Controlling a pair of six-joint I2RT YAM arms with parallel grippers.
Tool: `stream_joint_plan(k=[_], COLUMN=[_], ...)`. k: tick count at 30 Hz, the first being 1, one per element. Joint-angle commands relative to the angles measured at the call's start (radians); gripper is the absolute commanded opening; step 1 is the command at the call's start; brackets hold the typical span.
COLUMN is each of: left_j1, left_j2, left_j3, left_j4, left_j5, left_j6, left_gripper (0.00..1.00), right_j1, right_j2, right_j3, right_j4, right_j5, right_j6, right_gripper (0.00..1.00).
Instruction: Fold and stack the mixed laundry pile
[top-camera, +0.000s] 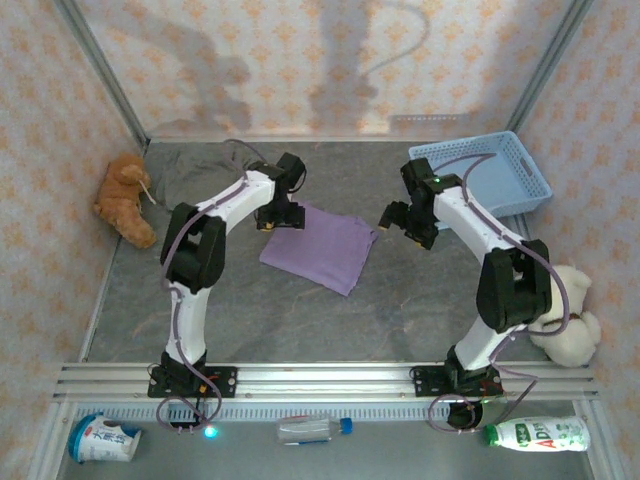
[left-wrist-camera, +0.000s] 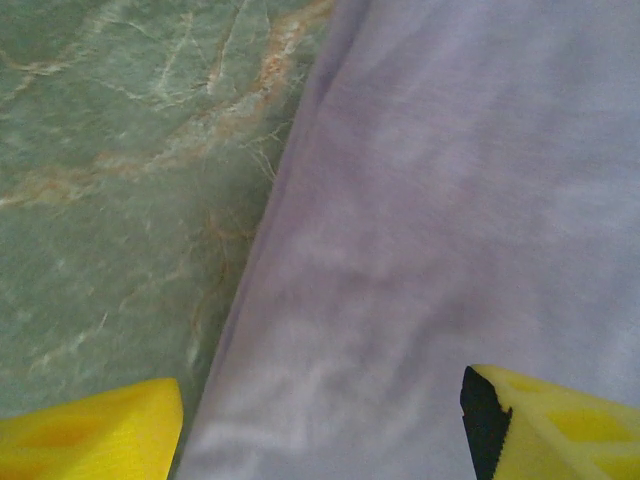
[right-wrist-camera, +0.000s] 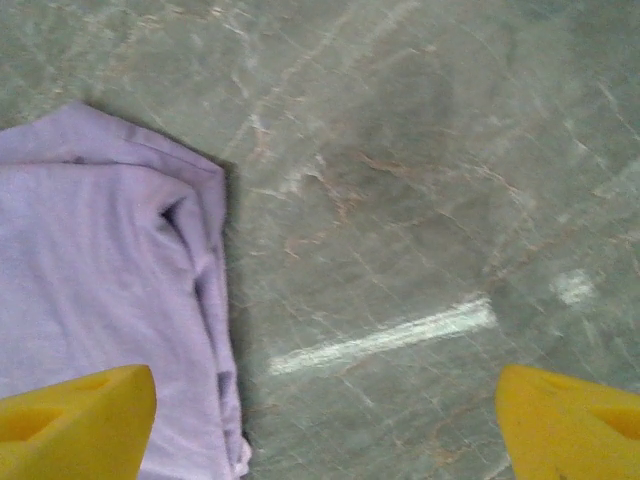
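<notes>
The lavender shirt (top-camera: 320, 248) lies folded into a flat rectangle in the middle of the table. My left gripper (top-camera: 278, 218) hangs open just over its back left corner. In the left wrist view the shirt (left-wrist-camera: 450, 220) spreads under the gripper (left-wrist-camera: 320, 430), whose yellow fingers (left-wrist-camera: 90, 435) straddle its left edge. My right gripper (top-camera: 392, 218) is open, just off the shirt's right corner. In the right wrist view the gripper (right-wrist-camera: 325, 425) has bare table between its fingers, with the shirt's folded corner (right-wrist-camera: 100, 270) at the left. The grey-brown piece (top-camera: 200, 165) lies at the back left.
A light blue lattice basket (top-camera: 495, 180) stands at the back right. An orange plush toy (top-camera: 125, 200) sits by the left wall and a cream one (top-camera: 570, 320) by the right arm. Bottles (top-camera: 315, 430) lie in front of the rail. Walls close three sides.
</notes>
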Motion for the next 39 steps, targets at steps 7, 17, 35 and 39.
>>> stream_joint_plan(k=[7,17,35,39], left_j1=[-0.007,-0.043,0.020,0.020], left_j2=[0.100,0.165,0.243,0.228], left_j3=[-0.053,-0.141,0.563,0.569], left_j4=[0.018,0.102,-0.266,-0.254], left_j5=[-0.009,0.095,-0.311,-0.336], left_j6=[0.014,-0.085,0.172,0.172], left_gripper=[0.68,0.34,0.00,0.00], right_j1=[0.004,0.004,0.004,0.004], right_j2=[-0.046,-0.021,-0.022,-0.005], right_j3=[-0.018,0.062,0.089,0.109], right_j4=[-0.007,-0.037,-0.118,-0.134], right_j5=[0.097,0.165,0.251,0.251], right_j6=[0.043,0.047,0.052,0.053], right_gripper=[0.88,0.88,0.88,0.88])
